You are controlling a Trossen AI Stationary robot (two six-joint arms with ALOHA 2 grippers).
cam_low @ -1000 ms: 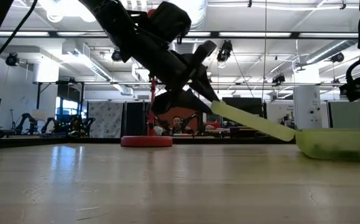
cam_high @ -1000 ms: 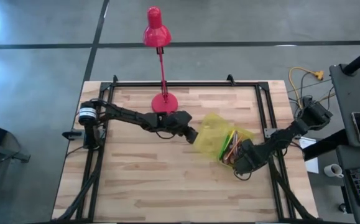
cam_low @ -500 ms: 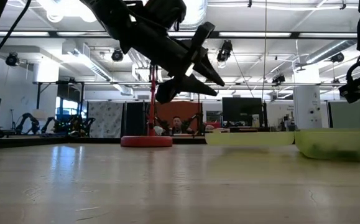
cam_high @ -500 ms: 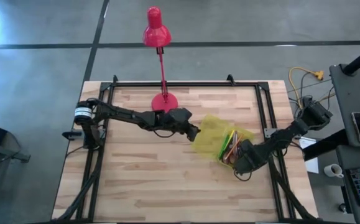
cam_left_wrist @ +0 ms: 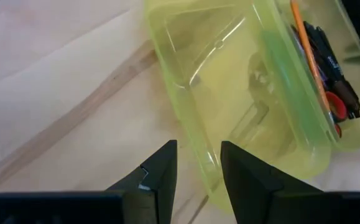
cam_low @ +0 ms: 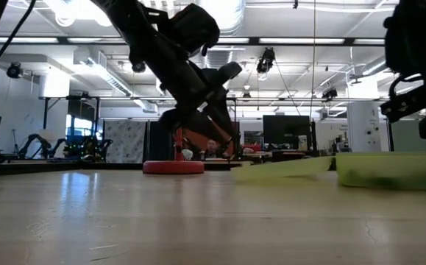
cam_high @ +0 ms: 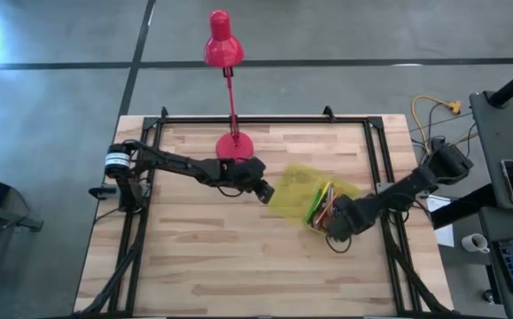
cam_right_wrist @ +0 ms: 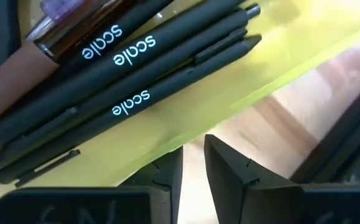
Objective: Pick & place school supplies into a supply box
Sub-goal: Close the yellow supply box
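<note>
The supply box (cam_high: 293, 186), translucent yellow-green, lies open right of the table's middle. Its lid (cam_low: 279, 171) is folded out toward the left, with the free edge down on the wood. Inside the tray lie the pens and pencils (cam_high: 321, 206): black ones (cam_right_wrist: 130, 74), an orange one (cam_left_wrist: 304, 43), and the red-handled scissors (cam_left_wrist: 336, 107). My left gripper (cam_high: 265, 192) is open over the lid's free edge (cam_left_wrist: 199, 155), its fingers a little apart. My right gripper (cam_high: 330, 233) is at the tray's near right end, nearly shut against its wall. My right gripper is against the outside of the tray's wall (cam_right_wrist: 189, 142) at the box's near right end, with nothing between its two fingers. It slants down at the wall from the table's right. The box rests flat on the table.
A red desk lamp stands with its base (cam_high: 234, 146) just beyond the left arm, and its head reaches past the far edge. A black frame (cam_high: 376, 155) runs around the tabletop. Bare wood (cam_high: 212, 257) lies toward the near and left sides.
My left gripper held the lid raised, then let it go. The lid dropped to lie folded out on the table. The gripper then drew back toward the table's left and came lower. My right gripper and the box slid a little toward the left.
</note>
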